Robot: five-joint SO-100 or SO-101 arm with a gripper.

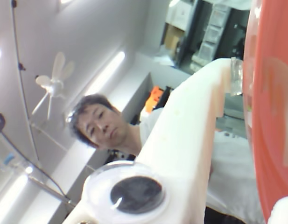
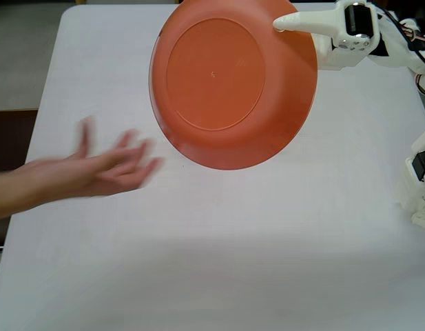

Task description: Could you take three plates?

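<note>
The orange plate (image 2: 233, 83) is lifted above the white table (image 2: 219, 262) and tilted up, with its underside facing the fixed camera. My gripper (image 2: 289, 27) comes in from the top right and is shut on the plate's upper right rim; one white finger (image 2: 302, 22) lies across the rim. In the wrist view the camera looks upward. There the orange plate (image 1: 272, 116) fills the right edge, next to my white finger (image 1: 190, 135). The light blue and yellow plates are out of view.
A person's open hand (image 2: 109, 169), blurred, reaches in from the left over the table, just left of and below the plate. A white robot part (image 2: 420, 186) stands at the table's right edge. The wrist view shows a person's face (image 1: 99, 123) and the ceiling.
</note>
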